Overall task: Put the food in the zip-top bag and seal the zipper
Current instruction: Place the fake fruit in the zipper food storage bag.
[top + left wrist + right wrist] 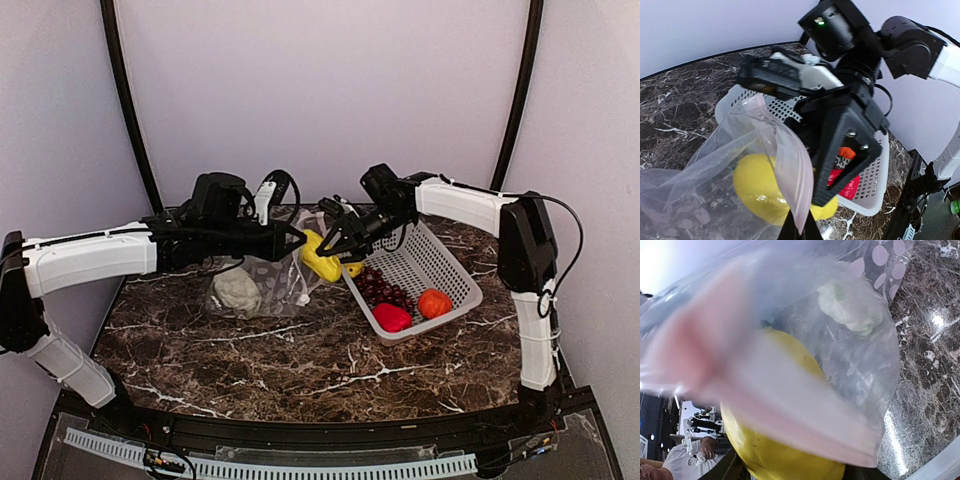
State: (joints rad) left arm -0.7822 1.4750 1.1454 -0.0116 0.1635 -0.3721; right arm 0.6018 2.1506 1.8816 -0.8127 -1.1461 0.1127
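At bag [262,288] mouth, yellow piece [321,263] and right pincer [333,249]; near tabletop [300,365] open.

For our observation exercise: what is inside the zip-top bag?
The cauliflower lies inside the zip-top bag; a yellow piece sits at its mouth. Crumpled plastic hides whether anything else is inside.

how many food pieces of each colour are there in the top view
white: 1, the cauliflower
yellow: 2, the held piece and one in the basket
dark purple: 1, the grape bunch
red: 1, the pepper
orange-red: 1, the tomato
total: 6
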